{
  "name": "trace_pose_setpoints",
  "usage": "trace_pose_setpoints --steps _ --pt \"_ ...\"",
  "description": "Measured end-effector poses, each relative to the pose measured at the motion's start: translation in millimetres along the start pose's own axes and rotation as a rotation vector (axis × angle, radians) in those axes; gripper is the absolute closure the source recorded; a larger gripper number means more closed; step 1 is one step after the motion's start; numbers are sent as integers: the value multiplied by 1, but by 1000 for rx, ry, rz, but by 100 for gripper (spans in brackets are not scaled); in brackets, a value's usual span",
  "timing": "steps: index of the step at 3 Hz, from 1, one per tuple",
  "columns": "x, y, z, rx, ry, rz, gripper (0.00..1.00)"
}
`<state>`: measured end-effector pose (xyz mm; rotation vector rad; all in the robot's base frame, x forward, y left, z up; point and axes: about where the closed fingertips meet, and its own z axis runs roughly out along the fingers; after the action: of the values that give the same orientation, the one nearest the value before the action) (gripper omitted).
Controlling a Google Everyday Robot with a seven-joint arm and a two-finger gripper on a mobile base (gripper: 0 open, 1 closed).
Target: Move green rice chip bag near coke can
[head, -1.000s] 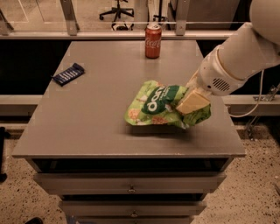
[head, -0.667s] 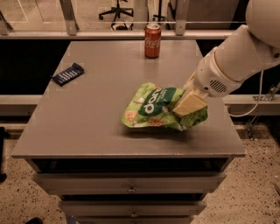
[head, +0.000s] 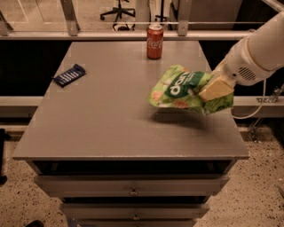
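The green rice chip bag [head: 179,88] is a light-green crinkly pouch with a dark-green oval and white lettering. It hangs lifted above the right part of the grey table [head: 111,115], casting a shadow below it. My gripper [head: 213,90] is shut on the bag's right end, its tan finger across the pouch. The white arm reaches in from the upper right. The coke can [head: 155,41], red with a silver top, stands upright at the table's far edge, behind and a little left of the bag.
A small dark-blue wrapped bar [head: 69,75] lies at the table's left side. Drawers [head: 133,190] sit under the front edge. A rail [head: 133,34] and an office chair [head: 119,9] are behind the table. A cable [head: 257,106] hangs at the right.
The gripper has lifted the bag off the table and carried it up and toward the far side, closer to the can. The can and blue bar have not moved.
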<state>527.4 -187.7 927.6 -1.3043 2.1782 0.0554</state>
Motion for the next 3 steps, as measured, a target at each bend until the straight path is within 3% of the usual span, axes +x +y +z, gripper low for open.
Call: trace_pose_setpoints --steps 1,2,3 --pt "17 -49 -15 101 -3 51 100" --pt "43 -141 -22 241 -17 176 100" --pt "44 -211 4 336 -20 289 100"
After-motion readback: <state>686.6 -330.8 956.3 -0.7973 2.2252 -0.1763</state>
